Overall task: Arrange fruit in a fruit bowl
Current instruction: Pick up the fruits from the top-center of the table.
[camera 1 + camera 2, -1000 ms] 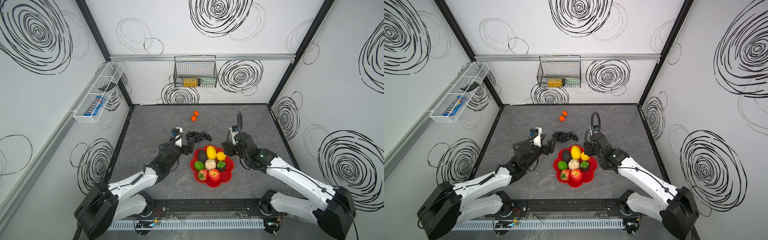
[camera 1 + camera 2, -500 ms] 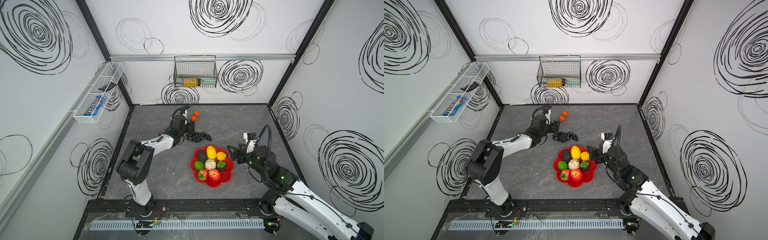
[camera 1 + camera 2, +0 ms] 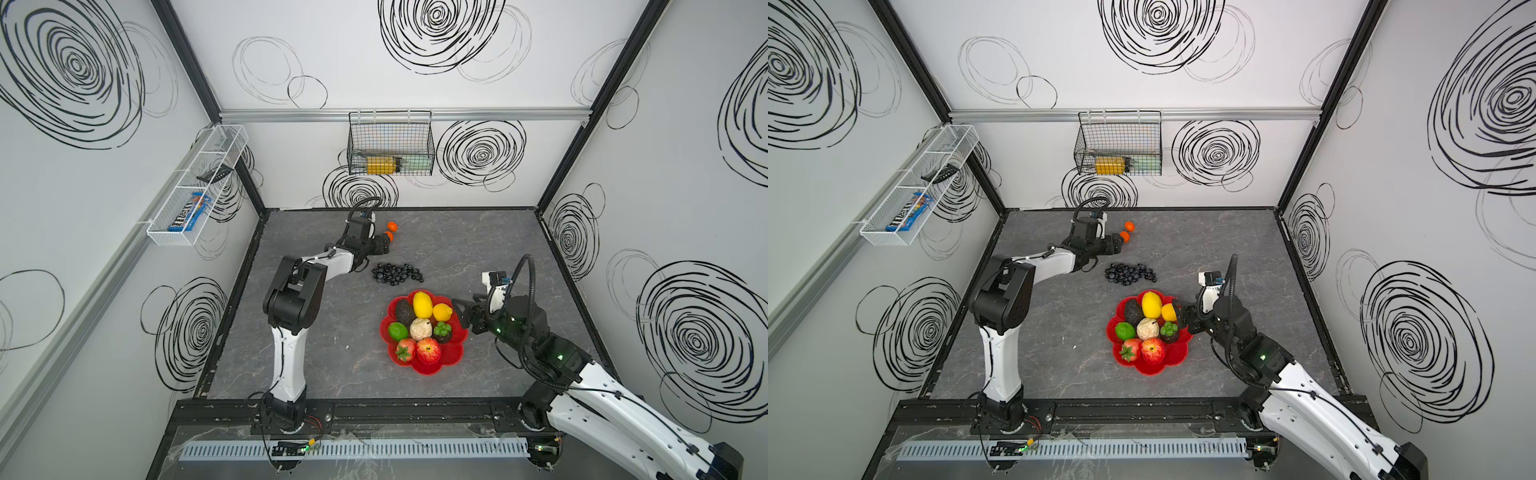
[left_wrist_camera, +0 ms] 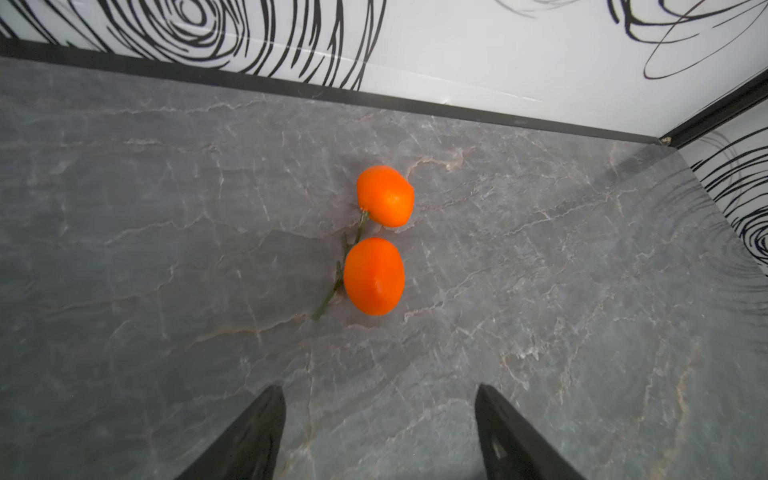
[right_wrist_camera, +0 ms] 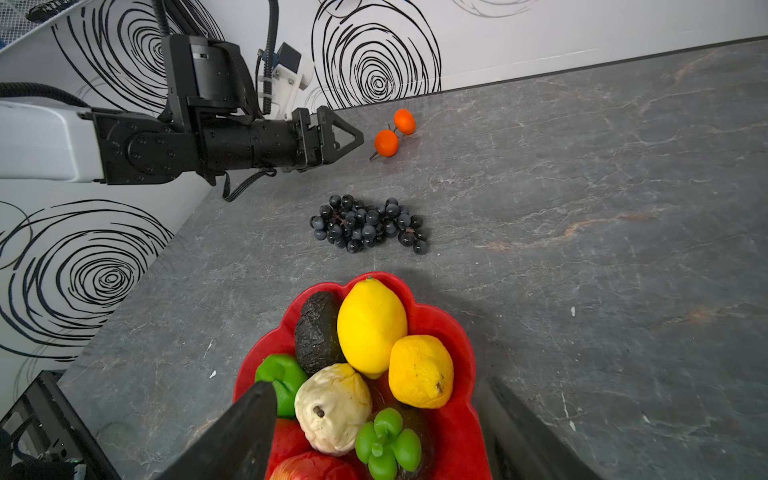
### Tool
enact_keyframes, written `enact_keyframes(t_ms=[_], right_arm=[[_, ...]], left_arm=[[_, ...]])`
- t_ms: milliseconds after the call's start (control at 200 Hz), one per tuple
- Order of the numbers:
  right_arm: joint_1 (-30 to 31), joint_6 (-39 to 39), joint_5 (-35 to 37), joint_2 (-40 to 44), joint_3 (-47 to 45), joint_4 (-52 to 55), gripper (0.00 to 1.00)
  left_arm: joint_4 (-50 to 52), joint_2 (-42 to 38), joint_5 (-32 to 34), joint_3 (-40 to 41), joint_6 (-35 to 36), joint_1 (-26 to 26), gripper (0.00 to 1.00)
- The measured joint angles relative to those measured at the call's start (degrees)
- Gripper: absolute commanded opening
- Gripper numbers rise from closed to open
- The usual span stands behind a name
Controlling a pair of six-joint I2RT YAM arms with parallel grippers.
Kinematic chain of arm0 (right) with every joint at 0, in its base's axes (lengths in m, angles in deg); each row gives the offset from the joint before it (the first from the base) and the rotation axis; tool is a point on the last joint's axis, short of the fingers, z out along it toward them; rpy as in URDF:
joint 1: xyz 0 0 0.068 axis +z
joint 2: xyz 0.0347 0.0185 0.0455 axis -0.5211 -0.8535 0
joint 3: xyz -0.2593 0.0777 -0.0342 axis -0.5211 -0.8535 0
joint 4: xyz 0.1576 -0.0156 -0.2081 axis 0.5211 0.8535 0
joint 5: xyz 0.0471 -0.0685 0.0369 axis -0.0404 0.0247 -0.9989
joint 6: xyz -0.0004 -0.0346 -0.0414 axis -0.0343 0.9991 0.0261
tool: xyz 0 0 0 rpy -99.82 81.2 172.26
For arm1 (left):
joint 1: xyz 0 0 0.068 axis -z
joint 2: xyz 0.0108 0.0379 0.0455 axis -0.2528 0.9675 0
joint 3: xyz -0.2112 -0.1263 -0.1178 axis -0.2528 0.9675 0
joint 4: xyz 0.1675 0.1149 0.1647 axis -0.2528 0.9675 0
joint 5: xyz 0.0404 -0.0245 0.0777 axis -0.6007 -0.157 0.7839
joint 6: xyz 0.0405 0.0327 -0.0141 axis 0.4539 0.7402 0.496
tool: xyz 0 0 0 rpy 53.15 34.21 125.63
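Veined grey tabletop (image 3: 457,249): left gripper (image 4: 379,388) spread near smooth tangerines (image 4: 374,276), right gripper (image 5: 377,383) spread at glossy scalloped bowl (image 5: 464,365).

My left gripper (image 3: 384,244) out at the far end of the grey marbled tabletop (image 3: 457,241), just beside two small orange tangerines (image 3: 392,227), black grape bunch (image 3: 397,274) nearer, glossy red flower-shaped bowl (image 3: 451,359) filled with fruit (image 3: 422,304), my right gripper (image 3: 462,313) at its rim
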Motion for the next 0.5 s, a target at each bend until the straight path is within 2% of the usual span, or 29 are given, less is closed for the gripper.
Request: enact_keyframes(t_ms=[300,500], right_arm=[[-0.1,-1.3,-1.2,1.7,-1.4,0.0,0.8],[-0.2,-1.5,-1.7,1.7,-2.1,0.0,0.8]], left_arm=[[5.6,8.8,3.8,-11.7,2.8,1.4,0.83],[11.5,13.7,8.5,-19.1,4.3,2.7,0.8]])
